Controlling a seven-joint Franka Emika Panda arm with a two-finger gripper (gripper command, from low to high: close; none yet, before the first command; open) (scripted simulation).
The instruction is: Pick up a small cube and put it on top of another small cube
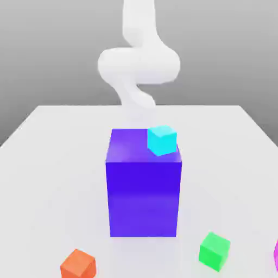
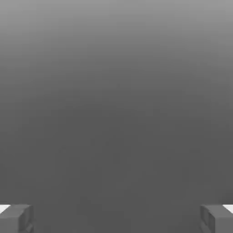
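Cyan cube (image 1: 162, 140) sits atop tall blue block (image 1: 144, 190) on white table (image 1: 49, 163); orange cube (image 1: 78, 264) and green cube (image 1: 214, 251) lie nearby. Gripper (image 2: 116, 218) fingers stand wide apart, empty.

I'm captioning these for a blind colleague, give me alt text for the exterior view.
A tall blue block stands mid-table with a small cyan cube on its top corner, the white robot arm behind it. On the white table in front lie an orange cube and a green cube.
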